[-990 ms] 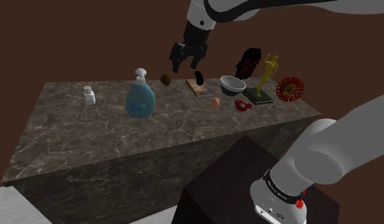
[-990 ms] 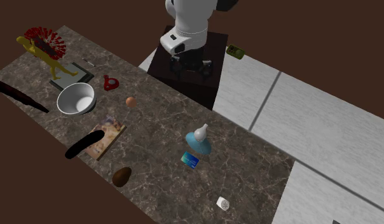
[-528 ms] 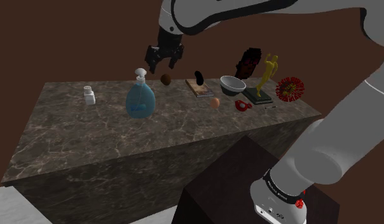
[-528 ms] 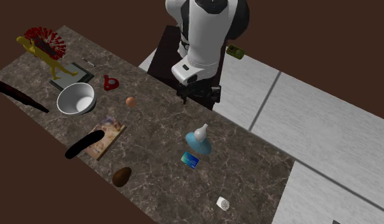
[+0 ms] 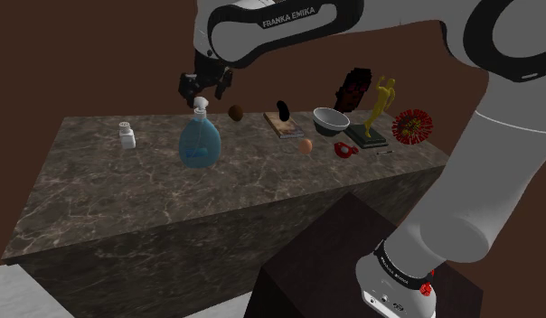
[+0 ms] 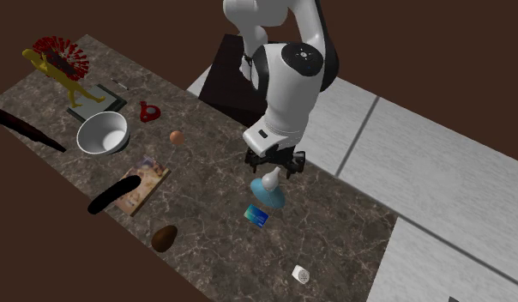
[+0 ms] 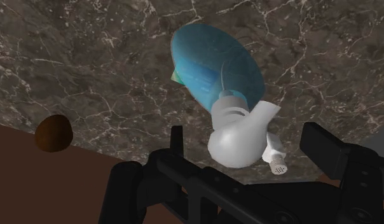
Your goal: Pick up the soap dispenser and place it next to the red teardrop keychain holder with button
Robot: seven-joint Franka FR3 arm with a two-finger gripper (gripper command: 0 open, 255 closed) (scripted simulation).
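Wrist view: the all-black two-finger gripper [image 7: 246, 135] is released, its fingers standing apart on both sides of the white pump head [image 7: 238, 145] and not touching it. Beyond the pump head is the blue translucent, teardrop-shaped soap dispenser [image 7: 213, 63]. It stands upright on the dark veined marble counter [image 7: 89, 57]. A brown rounded lump [image 7: 53, 132] lies near the counter's edge. In the shoulder view the gripper hangs just over the dispenser's top. The small red teardrop keychain holder [image 5: 345, 150] lies well apart, toward that view's right, near a white bowl [image 5: 330, 120].
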